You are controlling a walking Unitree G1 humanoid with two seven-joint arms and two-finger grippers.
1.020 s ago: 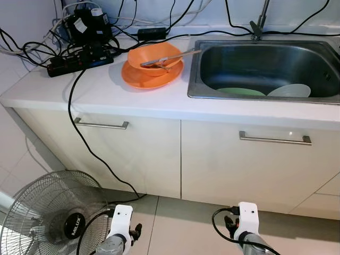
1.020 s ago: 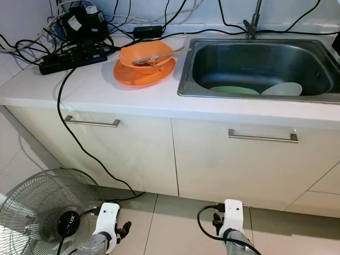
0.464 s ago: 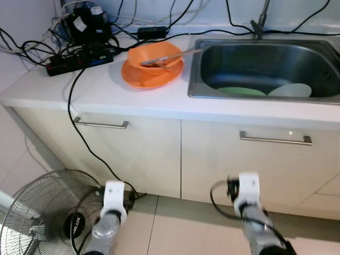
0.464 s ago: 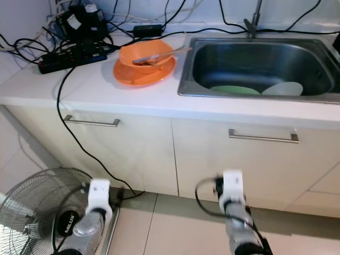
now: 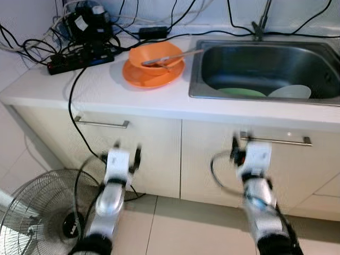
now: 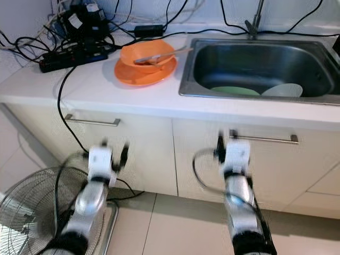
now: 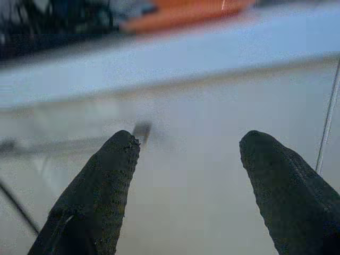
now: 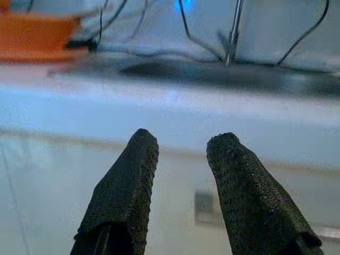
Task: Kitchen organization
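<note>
An orange bowl (image 5: pixel 155 54) with a utensil (image 5: pixel 178 54) across it sits on an orange plate (image 5: pixel 154 77) on the white counter (image 5: pixel 106 93). To its right, the steel sink (image 5: pixel 265 53) holds a green plate (image 5: pixel 241 91) and a white dish (image 5: pixel 290 91). Both arms are raised in front of the cabinet doors, below the counter edge, and look blurred. My left gripper (image 5: pixel 127 151) is open wide before the left door, empty (image 7: pixel 186 159). My right gripper (image 5: pixel 239 146) is open with a narrower gap, facing the counter edge below the sink (image 8: pixel 184 143).
A power strip (image 5: pixel 79 59) and tangled cables lie at the counter's back left; one black cable (image 5: pixel 74 117) hangs down to the floor. A floor fan (image 5: pixel 37 212) stands at the lower left. Bar handles (image 5: pixel 101 125) (image 5: pixel 281 141) cross the cabinet doors. The faucet (image 5: pixel 260 24) rises behind the sink.
Both arms have risen from near the floor to cabinet-door height. Dishes on the counter and in the sink have not moved.
</note>
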